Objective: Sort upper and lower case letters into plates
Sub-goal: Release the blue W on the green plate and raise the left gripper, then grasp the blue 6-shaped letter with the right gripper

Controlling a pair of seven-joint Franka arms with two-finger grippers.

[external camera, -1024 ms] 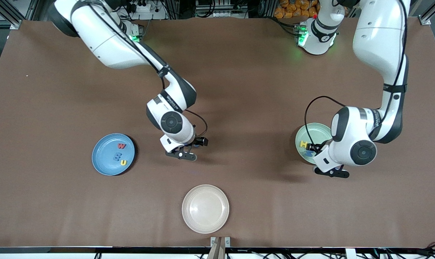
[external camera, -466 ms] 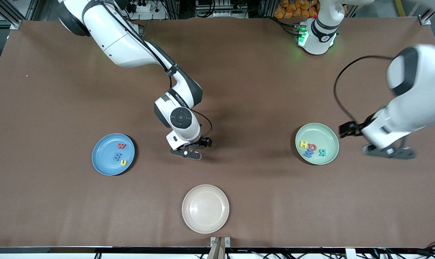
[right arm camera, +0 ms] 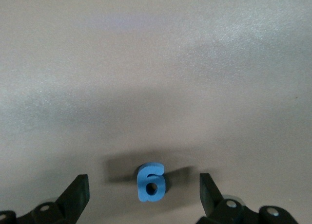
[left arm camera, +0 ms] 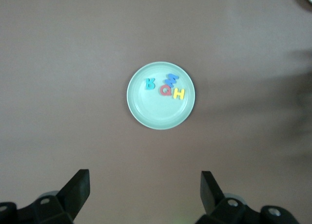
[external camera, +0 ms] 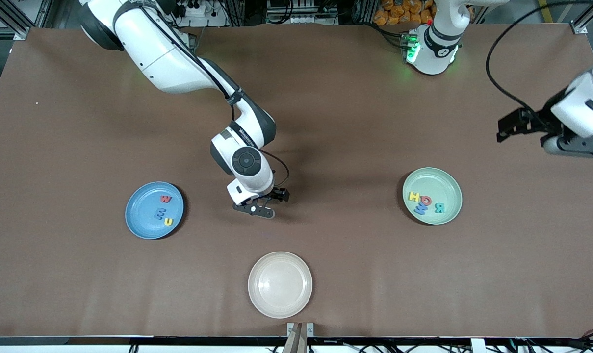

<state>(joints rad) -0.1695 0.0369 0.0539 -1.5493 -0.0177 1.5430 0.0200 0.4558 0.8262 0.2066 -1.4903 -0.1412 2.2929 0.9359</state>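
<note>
Blue letter (right arm camera: 150, 182): lies flat on the table, right between the right gripper's (right arm camera: 144, 197) open jaws.
Left gripper (left arm camera: 145, 195): jaws open and empty, high over the table near the mint plate (left arm camera: 146, 117), still moving.

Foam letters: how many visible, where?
8. Three in the blue plate, four in the mint green plate, one blue letter on the table under the right gripper. None visibly hidden.

R arm reaches from its base toward mid worktop, wrist bent down; R tool (external camera: 258, 208) low over the worktop (external camera: 325, 122), fingers (right arm camera: 78, 192) spread wide, nothing gripped. L arm raised at its own end; L tool (external camera: 571, 146) high, fingers (left arm camera: 78, 185) apart, empty.
</note>
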